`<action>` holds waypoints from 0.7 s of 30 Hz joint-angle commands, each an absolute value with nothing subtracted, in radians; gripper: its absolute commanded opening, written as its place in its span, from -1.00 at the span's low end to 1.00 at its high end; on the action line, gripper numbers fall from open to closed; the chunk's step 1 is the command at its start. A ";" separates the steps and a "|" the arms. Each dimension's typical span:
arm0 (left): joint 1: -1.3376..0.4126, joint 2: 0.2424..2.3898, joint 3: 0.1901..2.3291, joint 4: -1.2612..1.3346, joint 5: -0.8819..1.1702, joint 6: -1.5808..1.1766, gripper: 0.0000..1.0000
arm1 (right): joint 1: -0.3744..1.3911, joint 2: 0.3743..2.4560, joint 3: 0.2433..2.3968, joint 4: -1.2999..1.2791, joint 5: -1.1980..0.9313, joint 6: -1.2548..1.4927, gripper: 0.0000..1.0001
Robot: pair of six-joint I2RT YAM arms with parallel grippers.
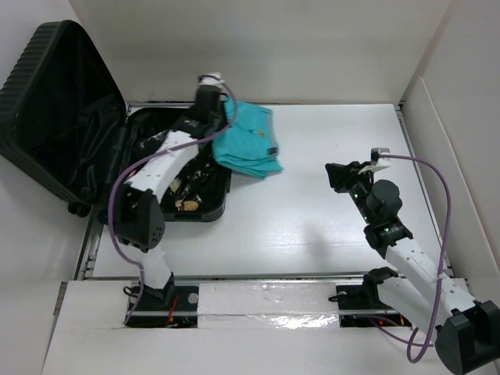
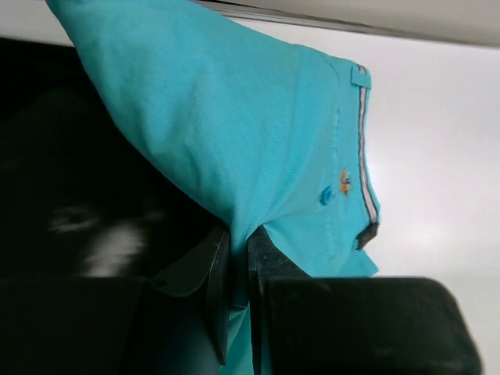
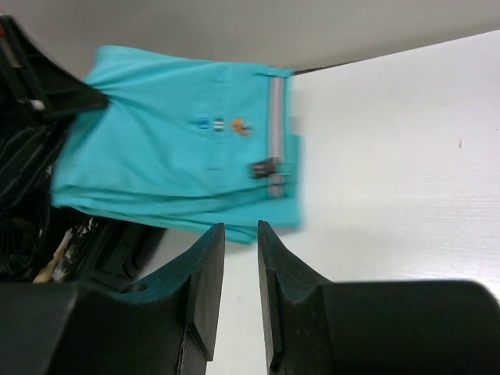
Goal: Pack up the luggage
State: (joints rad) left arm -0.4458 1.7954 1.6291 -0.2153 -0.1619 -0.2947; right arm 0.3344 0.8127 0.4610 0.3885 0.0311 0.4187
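Shirt (image 2: pixel 258 133) gripped by left gripper (image 2: pixel 238 246) jaws at the suitcase (image 1: pixel 62 94) edge; right gripper (image 3: pixel 241 242) jaws parted, empty. Next: to be dragged inside.

White tabletop (image 1: pixel 328 226), plain white walls (image 1: pixel 273 47) on three sides, even light

Your luggage (image 1: pixel 70 109) lies open at the back left of the table (image 1: pixel 312 226), lid up on its left, clothes (image 1: pixel 183 189) inside. The folded shirt (image 1: pixel 250 144) lies just right of it, one edge over its rim, in your left gripper (image 2: pixel 238 246). Your right gripper (image 1: pixel 337 176) is well apart, to the right.
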 commanded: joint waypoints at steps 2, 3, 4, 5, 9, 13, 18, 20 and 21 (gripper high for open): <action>-0.240 1.579 1.513 -0.272 -0.124 -0.261 -1.00 | 0.330 0.802 0.472 0.391 0.046 0.411 -0.41; -0.144 1.553 1.473 -0.259 -0.060 -0.282 -1.00 | 0.330 0.805 0.472 0.388 0.054 0.411 -0.41; -0.090 1.507 1.401 -0.236 -0.026 -0.297 -1.00 | 0.330 0.811 0.469 0.397 0.060 0.411 -0.41; -0.037 1.488 1.370 -0.226 0.010 -0.311 -1.00 | 0.330 0.821 0.466 0.409 0.054 0.411 -0.41; 0.121 1.466 1.315 -0.233 0.032 -0.301 -1.00 | 0.330 0.857 0.474 0.420 0.015 0.403 -0.41; 0.219 1.463 1.295 -0.229 0.031 -0.314 -1.00 | 0.330 0.873 0.476 0.426 0.011 0.402 -0.41; 0.261 1.471 1.247 -0.235 0.009 -0.308 -1.00 | 0.330 0.862 0.477 0.419 0.012 0.399 -0.41; 0.261 1.482 1.236 -0.235 -0.009 -0.310 -1.00 | 0.330 0.859 0.479 0.419 0.008 0.396 -0.40; 0.261 1.491 1.236 -0.244 -0.038 -0.317 -1.00 | 0.330 0.861 0.479 0.419 0.008 0.396 -0.40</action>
